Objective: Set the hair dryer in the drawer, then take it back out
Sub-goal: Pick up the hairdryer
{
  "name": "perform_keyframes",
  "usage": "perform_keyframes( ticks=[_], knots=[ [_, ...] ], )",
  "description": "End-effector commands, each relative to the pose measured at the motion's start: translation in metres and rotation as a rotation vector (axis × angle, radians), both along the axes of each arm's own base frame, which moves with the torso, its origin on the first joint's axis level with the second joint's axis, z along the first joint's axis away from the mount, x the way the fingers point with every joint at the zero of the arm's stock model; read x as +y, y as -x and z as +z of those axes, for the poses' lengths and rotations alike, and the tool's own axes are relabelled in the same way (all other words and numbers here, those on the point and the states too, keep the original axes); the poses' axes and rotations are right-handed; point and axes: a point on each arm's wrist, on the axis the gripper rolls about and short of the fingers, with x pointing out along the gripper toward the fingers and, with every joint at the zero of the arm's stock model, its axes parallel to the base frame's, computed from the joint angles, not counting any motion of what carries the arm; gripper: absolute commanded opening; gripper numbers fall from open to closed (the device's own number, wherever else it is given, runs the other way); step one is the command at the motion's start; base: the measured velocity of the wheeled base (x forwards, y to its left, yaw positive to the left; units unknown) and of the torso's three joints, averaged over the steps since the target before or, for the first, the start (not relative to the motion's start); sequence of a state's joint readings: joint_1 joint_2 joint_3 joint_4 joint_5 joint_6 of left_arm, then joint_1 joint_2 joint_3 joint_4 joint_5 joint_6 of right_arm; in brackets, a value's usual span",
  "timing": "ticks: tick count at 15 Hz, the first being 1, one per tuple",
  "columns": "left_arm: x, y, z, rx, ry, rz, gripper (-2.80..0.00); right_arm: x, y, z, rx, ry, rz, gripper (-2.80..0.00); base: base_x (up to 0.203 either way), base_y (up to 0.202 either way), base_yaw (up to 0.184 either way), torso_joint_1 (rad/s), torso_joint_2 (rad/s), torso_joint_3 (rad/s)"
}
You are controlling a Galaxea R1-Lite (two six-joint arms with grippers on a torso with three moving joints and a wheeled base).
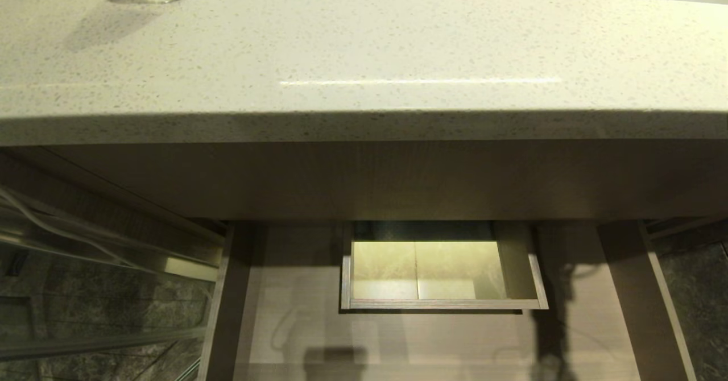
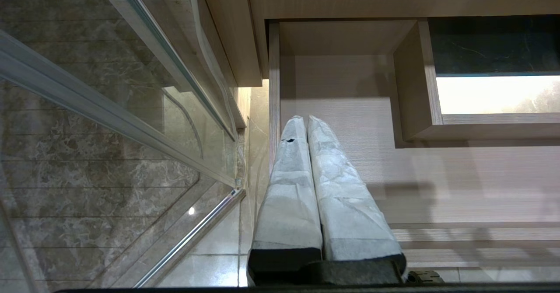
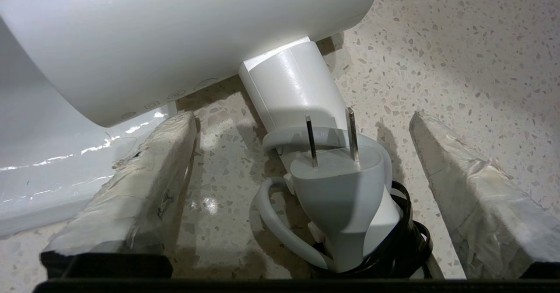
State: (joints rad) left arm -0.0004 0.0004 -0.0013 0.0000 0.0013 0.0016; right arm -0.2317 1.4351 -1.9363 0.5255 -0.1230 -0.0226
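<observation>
Jaws of the right gripper [image 3: 302, 197] stand spread wide, one finger on each side of the hair dryer [image 3: 188, 43], and they do not pinch anything yet. The hair dryer lies on the speckled desk [image 3: 459, 65], with its white barrel across the far side of the right wrist view and its handle pointing toward the camera. The plug [image 3: 341, 183] rests on the end of the handle with its two metal pins up, and the cord [image 3: 407, 245], white and black, is coiled around it. The drawer [image 1: 398, 335] is open below the desk edge and looks empty, as far as the head view shows; the hair dryer is not visible in that view.

I judge the step in hand to be the first grasp, before the dryer goes into the drawer. To do it well, the gripper should come forward until the fingers are beside the bare part of the handle, above the plug, and then close there. Closing on the plug or the cord loops could give a weak hold, and the pins may slip against the wrapped fingers. The handle is smooth plastic, so a firm and centred grip is better. The cord should lift together with the dryer.

The left gripper [image 2: 306, 122] hangs parked beside the drawer, its jaws pressed together and holding nothing.
</observation>
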Motion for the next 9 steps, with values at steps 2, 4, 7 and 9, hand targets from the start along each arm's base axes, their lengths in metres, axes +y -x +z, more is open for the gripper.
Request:
perform_keyframes(
  ticks=[2,4,7,9],
  knots=[
    [0.0,0.0001,0.0001,-0.001,0.0,0.0,-2.8,-0.0002,-0.0001,-0.0007,0.004,0.003,0.0,0.0,0.0,0.0,0.0,0.0,0.0,0.0],
    [0.0,0.0001,0.0001,-0.001,0.0,0.001,-2.8,-0.0002,-0.0001,-0.0005,0.003,0.003,0.0,0.0,0.0,0.0,0.0,0.0,0.0,0.0],
    [0.0,0.0,0.0,-0.001,0.0,0.001,-2.8,-0.0012,0.0009,-0.0003,-0.001,-0.005,-0.008,0.0,0.0,0.0,0.0,0.0,0.0,0.0],
    [0.0,0.0001,0.0001,-0.001,0.001,0.001,-2.8,-0.0019,0.0017,0.0005,-0.005,0.005,-0.006,-2.8,0.0,0.0,0.0,0.0,0.0,0.0]
  ],
)
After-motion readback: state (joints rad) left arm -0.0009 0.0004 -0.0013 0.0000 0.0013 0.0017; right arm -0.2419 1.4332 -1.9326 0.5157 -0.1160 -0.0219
